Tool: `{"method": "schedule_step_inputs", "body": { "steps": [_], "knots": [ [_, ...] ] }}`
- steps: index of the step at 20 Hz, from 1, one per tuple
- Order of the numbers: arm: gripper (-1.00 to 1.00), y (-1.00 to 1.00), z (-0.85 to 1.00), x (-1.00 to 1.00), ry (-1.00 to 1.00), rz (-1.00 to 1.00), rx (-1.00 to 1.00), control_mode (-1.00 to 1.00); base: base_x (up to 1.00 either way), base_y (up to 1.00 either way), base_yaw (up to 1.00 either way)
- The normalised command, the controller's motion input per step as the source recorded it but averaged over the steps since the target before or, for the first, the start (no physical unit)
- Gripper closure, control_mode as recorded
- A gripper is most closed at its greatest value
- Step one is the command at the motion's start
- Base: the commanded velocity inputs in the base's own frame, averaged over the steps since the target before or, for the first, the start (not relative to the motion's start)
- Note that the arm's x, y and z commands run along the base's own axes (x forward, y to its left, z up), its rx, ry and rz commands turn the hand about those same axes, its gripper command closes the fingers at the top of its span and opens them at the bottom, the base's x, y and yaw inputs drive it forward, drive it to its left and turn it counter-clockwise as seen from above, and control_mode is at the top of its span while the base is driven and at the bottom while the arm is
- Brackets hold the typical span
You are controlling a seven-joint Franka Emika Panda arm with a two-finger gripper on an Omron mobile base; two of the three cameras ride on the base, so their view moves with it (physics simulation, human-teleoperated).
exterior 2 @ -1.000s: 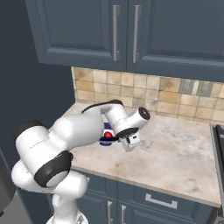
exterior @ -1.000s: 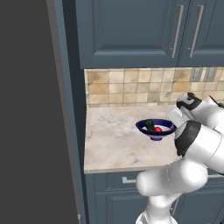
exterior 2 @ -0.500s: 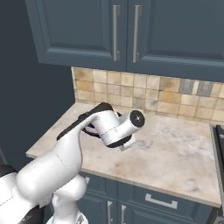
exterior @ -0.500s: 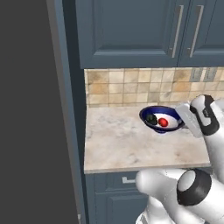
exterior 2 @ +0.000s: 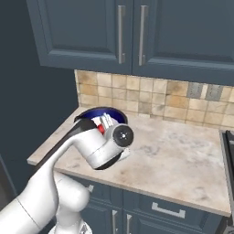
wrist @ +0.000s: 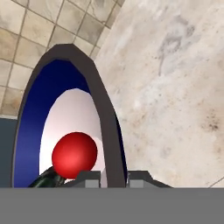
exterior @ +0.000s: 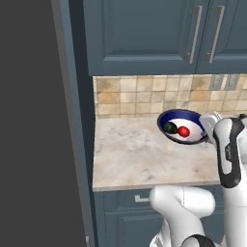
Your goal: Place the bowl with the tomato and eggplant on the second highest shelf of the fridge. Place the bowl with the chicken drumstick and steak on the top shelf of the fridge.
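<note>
Hand view: rim of the bowl (wrist: 107, 127) pinched between the two finger tips, one inside the wall and one outside; tomato (wrist: 74, 155) resting on the pale floor of the bowl, eggplant (wrist: 46, 179) peeking dark just beside it.
Claw: gripper (wrist: 113, 176) clenched on the bowl's rim, grasping it by the right-hand edge.
Left base view: bowl (exterior: 185, 126) apparently lifted a little clear of the counter (exterior: 140, 157), tipped slightly toward the camera, eggplant (exterior: 170, 127) and tomato (exterior: 184, 131) side by side, touching or nearly so.
Right base view: bowl (exterior 2: 98, 115) seen behind the hand, near the tiled backsplash (exterior 2: 151, 96), tomato (exterior 2: 101, 129) just visible at the gripper (exterior 2: 107, 122).
Fridge: dark tall panel (exterior: 29, 120) at the left of the counter, likely the fridge side; shelves not visible, door state impossible to tell.
Step in hand: carrying the tomato-and-eggplant bowl off the counter toward the second highest shelf.
Doing it well: keep the bowl as level as possible, since a one-sided rim pinch lets it sag and both round items can roll out; move slowly through turns; hold the pinch firm; clear the counter edge and the cabinet side before swinging left; approach the shelf just above its board, then lower and release only once the base sits flat.
</note>
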Motion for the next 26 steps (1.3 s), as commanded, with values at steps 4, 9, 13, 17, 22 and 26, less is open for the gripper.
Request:
{"method": "schedule_step_inputs", "body": {
  "steps": [4, 9, 13, 17, 22, 26],
  "knots": [
    [1.00, 0.04, 0.00, -0.22, 0.00, 0.00, 0.00, 1.00, -0.46, 0.05, 0.00],
    [1.00, 0.00, 0.00, 0.00, 0.00, 0.00, 0.00, 1.00, -1.00, 0.18, 0.00],
    [1.00, 0.00, 0.00, 0.00, 0.00, 0.00, 0.00, 1.00, -1.00, 0.24, 0.01],
    [1.00, 0.00, 0.00, 0.00, 0.00, 0.00, 0.00, 1.00, -1.00, 0.44, 0.07],
    [1.00, 0.00, 0.00, 0.00, 0.00, 0.00, 0.00, 1.00, -1.00, 0.89, 0.18],
    [1.00, 0.00, 0.00, 0.00, 0.00, 0.00, 0.00, 1.00, -1.00, 1.00, 0.26]
  ]
}}
